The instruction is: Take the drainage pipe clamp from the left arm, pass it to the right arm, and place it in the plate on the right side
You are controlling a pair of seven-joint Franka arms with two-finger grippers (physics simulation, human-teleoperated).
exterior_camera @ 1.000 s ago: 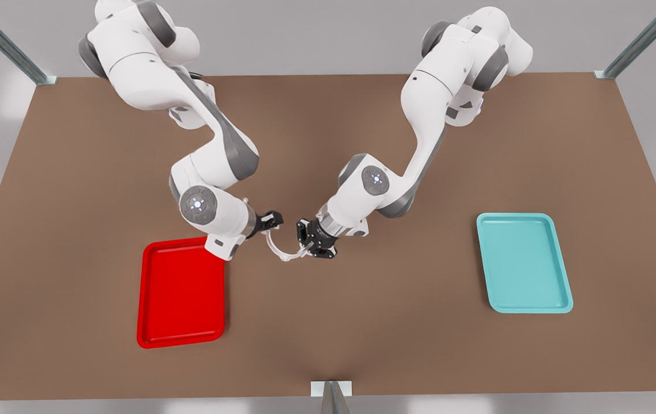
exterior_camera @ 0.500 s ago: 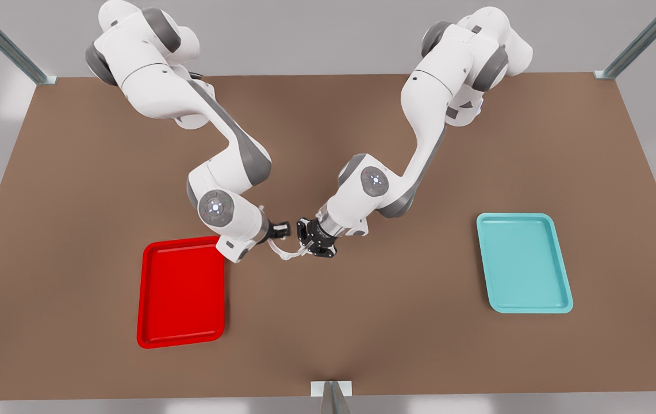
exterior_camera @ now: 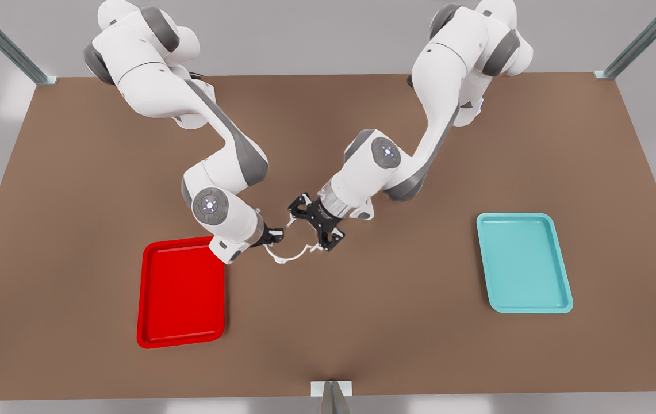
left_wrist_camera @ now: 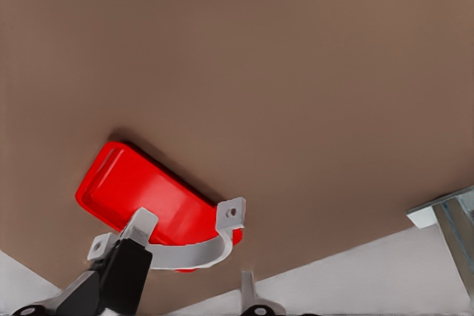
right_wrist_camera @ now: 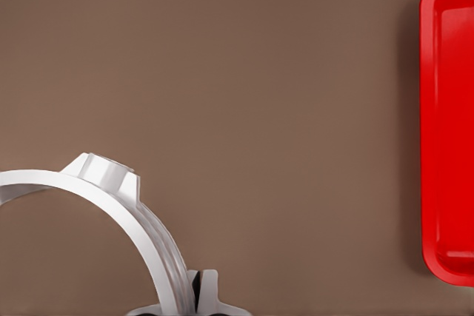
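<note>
Drainage pipe clamp (exterior_camera: 293,257): you are completing the handover.
Your right hand (exterior_camera: 276,234) is clenching it, your left hand (exterior_camera: 309,226) is gaping released; next, the plate (exterior_camera: 181,287) at eight o'clock.

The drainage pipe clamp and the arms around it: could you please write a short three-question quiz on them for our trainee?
1. True or false: the drainage pipe clamp lies in the red plate.
2. Which gripper is shut on the clamp?
3. Fill in: the teal tray lies at the front view's ____.
Key: 1 false, it hangs above the table. 2 the right gripper, near the plate; the left gripper is open beside the clamp. 3 right.
</note>
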